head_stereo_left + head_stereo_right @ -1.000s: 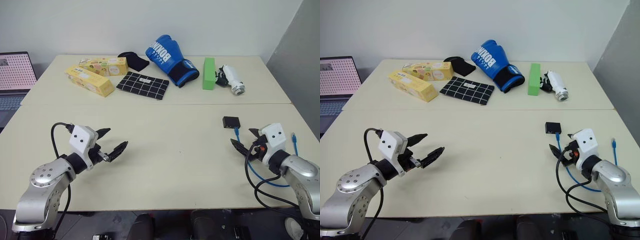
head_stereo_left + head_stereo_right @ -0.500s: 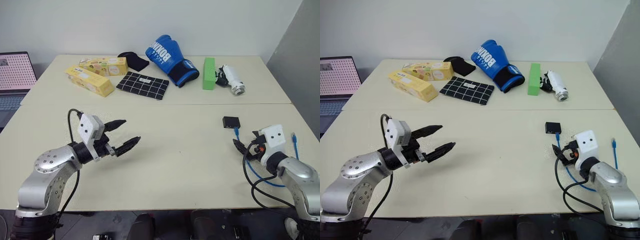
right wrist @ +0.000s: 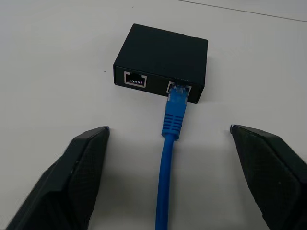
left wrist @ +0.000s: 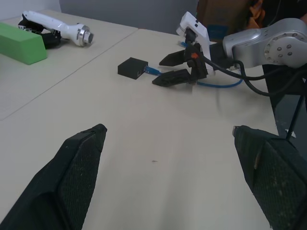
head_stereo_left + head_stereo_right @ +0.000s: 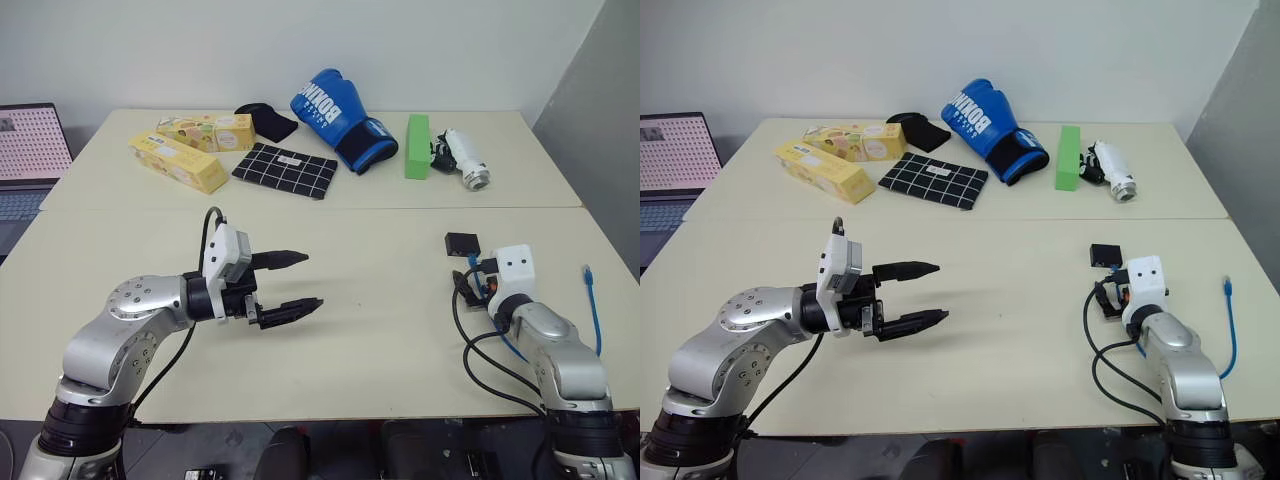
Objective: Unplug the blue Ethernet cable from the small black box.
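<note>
The left gripper (image 5: 296, 282) hovers above the table (image 5: 380, 330) with fingers spread wide, holding nothing. At the right, the blue cable (image 3: 169, 158) is plugged into the small black box (image 3: 163, 62); the right gripper (image 4: 171, 68) straddles it, open, gripping nothing

I've got the left gripper (image 5: 293, 283) hanging over the counter (image 5: 380, 300) mid-left, fingers spread wide, pointing right. Right gripper (image 5: 465, 285) sits just short of the black box (image 5: 462, 243), nose toward it; can't read its fingers from here. Blue cable (image 5: 596, 305) runs from the box under my right arm, loose plug end near the right edge. Far side: two yellow boxes (image 5: 180, 160), gridded cloth (image 5: 286, 170), blue boxing glove (image 5: 335, 118), green block (image 5: 417, 146), white tool (image 5: 465, 159). Laptop (image 5: 30, 150) at left.
</note>
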`<control>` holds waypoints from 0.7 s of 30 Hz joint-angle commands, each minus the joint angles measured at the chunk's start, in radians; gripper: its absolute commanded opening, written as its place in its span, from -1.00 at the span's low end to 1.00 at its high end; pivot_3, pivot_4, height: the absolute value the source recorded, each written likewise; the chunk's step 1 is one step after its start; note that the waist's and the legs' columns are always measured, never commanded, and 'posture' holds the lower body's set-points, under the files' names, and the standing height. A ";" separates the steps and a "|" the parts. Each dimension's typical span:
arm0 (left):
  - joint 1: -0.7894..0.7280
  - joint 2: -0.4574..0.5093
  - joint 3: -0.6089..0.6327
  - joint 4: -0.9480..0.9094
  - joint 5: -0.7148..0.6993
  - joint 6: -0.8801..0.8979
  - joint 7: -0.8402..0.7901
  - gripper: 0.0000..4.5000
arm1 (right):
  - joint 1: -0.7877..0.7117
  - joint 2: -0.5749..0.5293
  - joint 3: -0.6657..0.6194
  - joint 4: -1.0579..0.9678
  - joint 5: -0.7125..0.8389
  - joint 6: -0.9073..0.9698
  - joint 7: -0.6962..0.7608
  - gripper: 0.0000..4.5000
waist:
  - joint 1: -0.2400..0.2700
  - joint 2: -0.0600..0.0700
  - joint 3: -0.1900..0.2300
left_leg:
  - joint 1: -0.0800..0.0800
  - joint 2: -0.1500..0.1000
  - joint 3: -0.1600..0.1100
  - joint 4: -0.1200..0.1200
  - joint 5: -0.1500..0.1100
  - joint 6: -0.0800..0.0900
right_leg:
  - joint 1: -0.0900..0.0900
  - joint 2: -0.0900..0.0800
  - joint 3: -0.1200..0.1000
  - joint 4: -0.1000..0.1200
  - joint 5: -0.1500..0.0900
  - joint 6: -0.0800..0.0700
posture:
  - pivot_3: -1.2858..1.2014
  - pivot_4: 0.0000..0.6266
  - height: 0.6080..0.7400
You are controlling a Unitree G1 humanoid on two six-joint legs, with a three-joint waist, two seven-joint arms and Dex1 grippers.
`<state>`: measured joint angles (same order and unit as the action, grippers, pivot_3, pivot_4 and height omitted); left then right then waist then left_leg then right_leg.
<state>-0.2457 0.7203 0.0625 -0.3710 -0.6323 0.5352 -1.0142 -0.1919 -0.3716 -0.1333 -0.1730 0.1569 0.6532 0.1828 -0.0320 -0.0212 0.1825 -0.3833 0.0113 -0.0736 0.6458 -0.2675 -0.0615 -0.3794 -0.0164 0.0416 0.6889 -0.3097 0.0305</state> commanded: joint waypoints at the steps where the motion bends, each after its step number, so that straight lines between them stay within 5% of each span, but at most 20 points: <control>1: 0.000 0.002 -0.004 -0.004 0.014 -0.022 -0.004 1.00 | -0.017 0.011 -0.021 0.012 -0.007 0.025 -0.027 0.43 | 0.000 0.000 0.000 | 0.000 0.000 0.000 0.000 0.000 0.000 | 0.000 0.000 0.000 0.000 0.000 0.000 | 0.03 -0.52 1.00; 10: 0.006 -0.008 -0.014 -0.004 0.024 -0.028 -0.005 1.00 | -0.056 0.016 -0.022 0.050 -0.008 0.043 -0.021 -0.47 | 0.000 0.000 0.000 | 0.000 0.000 0.000 0.000 0.000 0.000 | 0.000 0.000 0.000 0.000 0.000 0.000 | 0.03 -0.52 1.00; 15: 0.012 -0.008 -0.033 0.026 0.067 -0.059 -0.004 1.00 | -0.034 -0.074 0.061 0.003 -0.028 -0.070 0.118 -0.94 | 0.001 0.000 0.000 | 0.000 0.000 0.000 0.000 0.000 0.000 | 0.000 0.000 0.000 0.000 0.000 0.000 | 0.03 -0.52 1.00; 21: 0.010 -0.014 -0.031 0.071 0.055 -0.030 -0.013 1.00 | -0.081 -0.242 0.225 -0.014 -0.133 -0.384 0.347 -0.95 | -0.004 0.001 0.001 | 0.000 -0.001 0.001 0.000 0.000 0.000 | -0.001 0.001 0.000 -0.001 0.000 0.000 | 0.03 -0.52 1.00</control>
<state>-0.2295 0.7099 0.0252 -0.2990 -0.5516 0.4936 -1.0163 -0.2212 -0.5735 0.0508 -0.1375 0.0676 0.4287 0.4440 -0.0358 -0.0199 0.1836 -0.3835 0.0102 -0.0730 0.6457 -0.2675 -0.0613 -0.3803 -0.0156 0.0420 0.6884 -0.3098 0.0306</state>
